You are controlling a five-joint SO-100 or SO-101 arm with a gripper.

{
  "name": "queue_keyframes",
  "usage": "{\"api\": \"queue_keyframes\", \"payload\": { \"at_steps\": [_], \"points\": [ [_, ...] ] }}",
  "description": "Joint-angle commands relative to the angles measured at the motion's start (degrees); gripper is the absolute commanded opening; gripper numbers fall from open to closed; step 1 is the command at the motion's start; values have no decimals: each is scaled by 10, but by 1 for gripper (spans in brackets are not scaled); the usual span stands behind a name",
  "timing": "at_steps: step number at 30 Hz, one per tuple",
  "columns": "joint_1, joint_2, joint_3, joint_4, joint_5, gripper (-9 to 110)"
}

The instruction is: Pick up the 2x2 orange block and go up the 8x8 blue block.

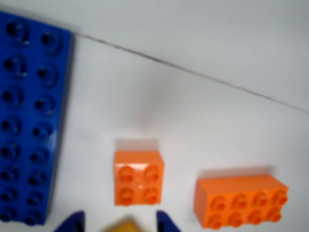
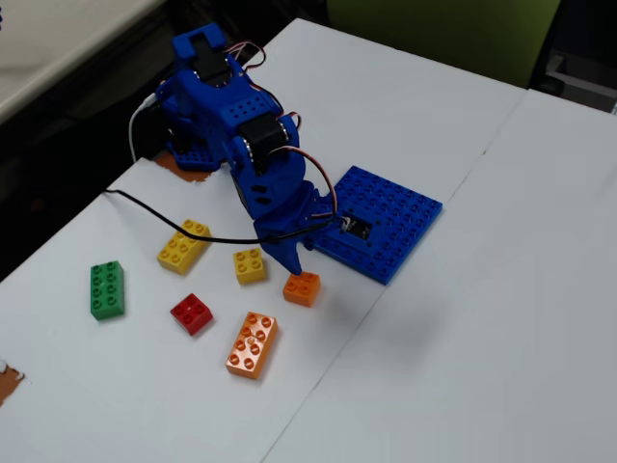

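The 2x2 orange block [image 2: 302, 287] sits on the table just off the 8x8 blue block [image 2: 386, 220], near its edge, with the gripper [image 2: 292, 265] hanging right over it, fingers spread and empty. Looks light, rigid and slick, so I'd squeeze its two flat side walls, below the studs.

Seven plastic pieces lie on the worktop [image 2: 501, 289]: one 8x8 blue block [image 2: 400, 207], one 2x2 orange block [image 2: 302, 287] just below the jaws, one longer orange brick [image 2: 252, 344], two yellow bricks, a long one [image 2: 184, 246] and a small one [image 2: 250, 265], one red brick [image 2: 192, 313], one green brick [image 2: 107, 289].
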Motion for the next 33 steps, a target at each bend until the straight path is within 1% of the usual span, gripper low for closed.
{"api": "queue_keyframes", "payload": {
  "at_steps": [1, 15, 25, 33],
  "points": [
    [10, -4, -38, -8, -21, 22],
    [34, -69, -81, -12, -43, 23],
    [38, -106, -85, -31, -30, 25],
    [34, -126, -85, -43, 1, 25]
  ]
}}
